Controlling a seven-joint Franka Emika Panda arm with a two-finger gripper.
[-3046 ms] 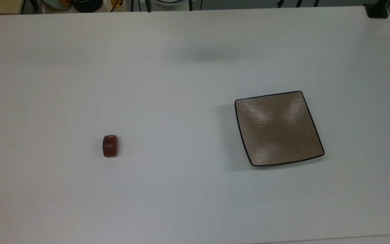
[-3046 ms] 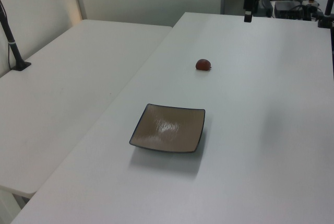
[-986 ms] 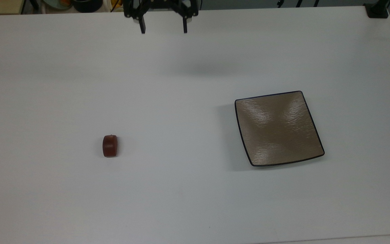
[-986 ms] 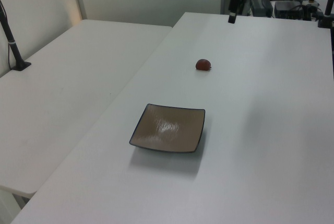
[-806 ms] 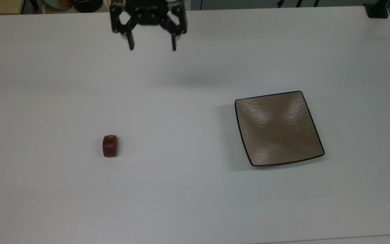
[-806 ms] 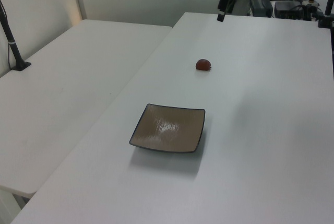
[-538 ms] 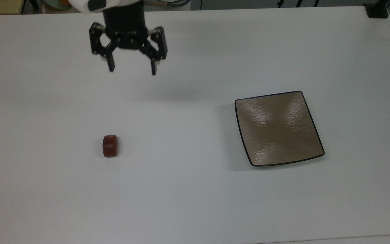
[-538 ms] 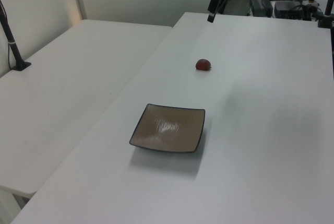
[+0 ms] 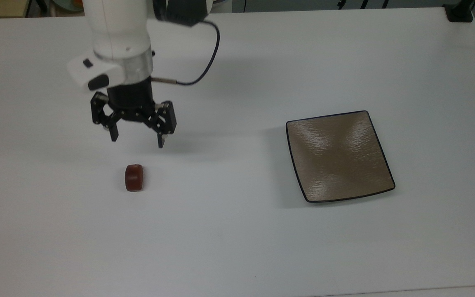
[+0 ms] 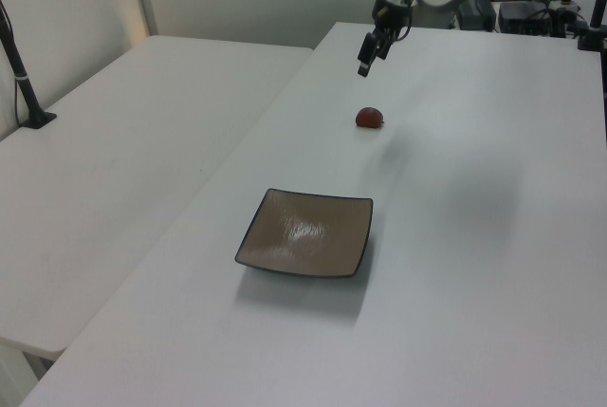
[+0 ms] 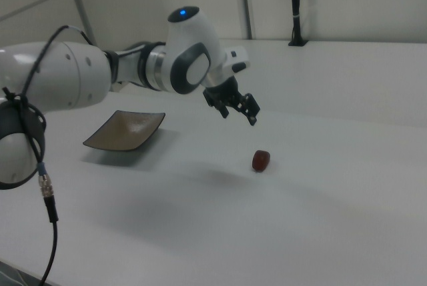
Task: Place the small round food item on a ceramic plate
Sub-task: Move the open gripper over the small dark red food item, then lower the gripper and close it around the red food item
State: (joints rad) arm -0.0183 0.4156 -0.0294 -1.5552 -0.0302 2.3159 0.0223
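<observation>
Gripper (image 9: 137, 143) hangs above the table (image 9: 237, 247) with its fingers spread wide and nothing between them, pointing down. Food lump (image 9: 134, 177) lies on the table just at 6 o'clock of the gripper in the top view, near but not touching; the right view shows the fingers clearly up in the air, with the lump (image 11: 261, 161) lower and at about 5 o'clock from them. Plate (image 9: 339, 156) sits bare at roughly 3 o'clock of the lump in the top view, well apart from it. In the left view the gripper (image 10: 364, 64) is at 12 o'clock of the lump (image 10: 370, 118), and the plate (image 10: 305, 246) is at about 7 o'clock, nearer the camera. Progress judgement: early stage, nothing picked yet, approach under way. Left to do: line up over the lump, drop down, close on it, lift, carry across to the plate, release. Lump is small and rounded, so it could roll or slip if the fingers close off-centre.
</observation>
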